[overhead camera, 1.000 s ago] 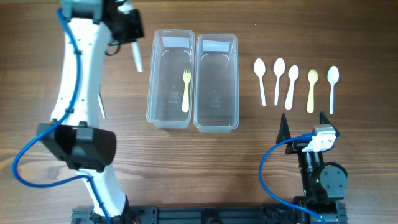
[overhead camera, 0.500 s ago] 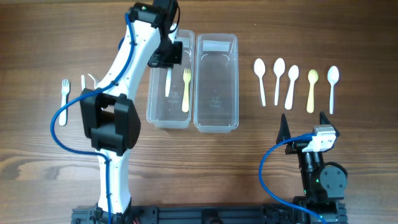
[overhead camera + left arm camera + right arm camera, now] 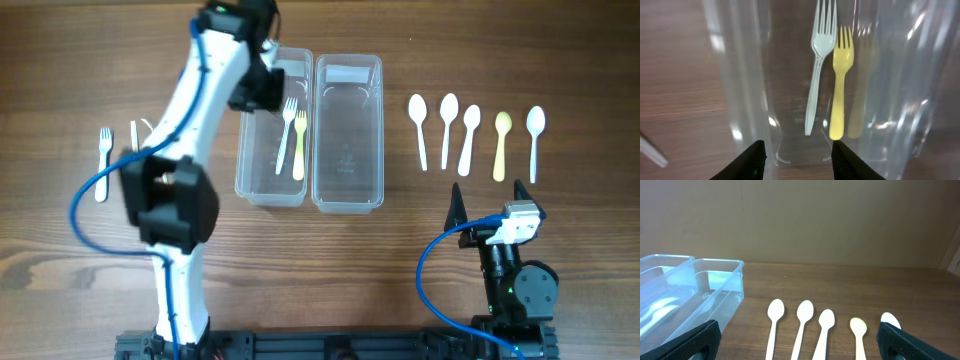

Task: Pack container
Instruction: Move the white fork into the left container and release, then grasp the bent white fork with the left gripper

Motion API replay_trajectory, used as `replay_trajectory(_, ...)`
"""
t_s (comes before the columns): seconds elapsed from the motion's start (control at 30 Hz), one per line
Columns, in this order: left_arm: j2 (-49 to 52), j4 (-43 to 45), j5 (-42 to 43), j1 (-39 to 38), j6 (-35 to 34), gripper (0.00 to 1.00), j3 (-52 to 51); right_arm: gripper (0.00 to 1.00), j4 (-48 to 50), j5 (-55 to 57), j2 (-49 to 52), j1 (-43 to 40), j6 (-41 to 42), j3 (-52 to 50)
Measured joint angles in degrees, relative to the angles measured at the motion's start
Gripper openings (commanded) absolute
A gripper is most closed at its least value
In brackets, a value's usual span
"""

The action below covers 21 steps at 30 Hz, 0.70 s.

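Two clear containers stand side by side; the left container (image 3: 246, 150) holds a white fork (image 3: 287, 135) and a yellow fork (image 3: 299, 145) lying next to each other. The right container (image 3: 347, 130) holds nothing. My left gripper (image 3: 799, 159) hovers over the left container's far half, open, with nothing between its fingers; the white fork (image 3: 815, 75) and yellow fork (image 3: 839, 85) lie just to its right. Several spoons (image 3: 448, 128), one of them yellow (image 3: 502, 143), lie in a row at the right. My right gripper (image 3: 488, 192) stands open, apart from them.
Three more white forks (image 3: 103, 163) (image 3: 133, 135) lie on the wooden table at the far left. In the right wrist view the spoon row (image 3: 802, 325) lies ahead between the open fingers, the containers (image 3: 715, 290) to its left.
My left arm swung right from the table's left side with the white fork, lowered it into the left container and opened; the fork now lies beside the yellow one. The right arm has not moved.
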Motion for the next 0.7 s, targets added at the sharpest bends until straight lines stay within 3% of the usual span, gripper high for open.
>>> replay_trajectory(0.17,-10.6,-3.3,-6.0,8.2,-2.4,0.33,2.2,1.0,0.0,0.0,0.0,0.0,0.0,0.0)
replay_trajectory(0.33,-13.5,-6.0,-9.2,18.4,-3.4,0.34,1.8,1.0,0.0,0.0,0.0,0.0,0.0,0.0)
replay_trajectory(0.6,-12.9,8.4,-9.3,23.1,-3.6,0.4,-15.1,1.0,0.0,0.0,0.0,0.0,0.0,0.0)
replay_trajectory(0.7,-12.5,15.6,-9.3,23.1,-3.4,0.49,-23.8,1.0,0.0,0.0,0.0,0.0,0.0,0.0)
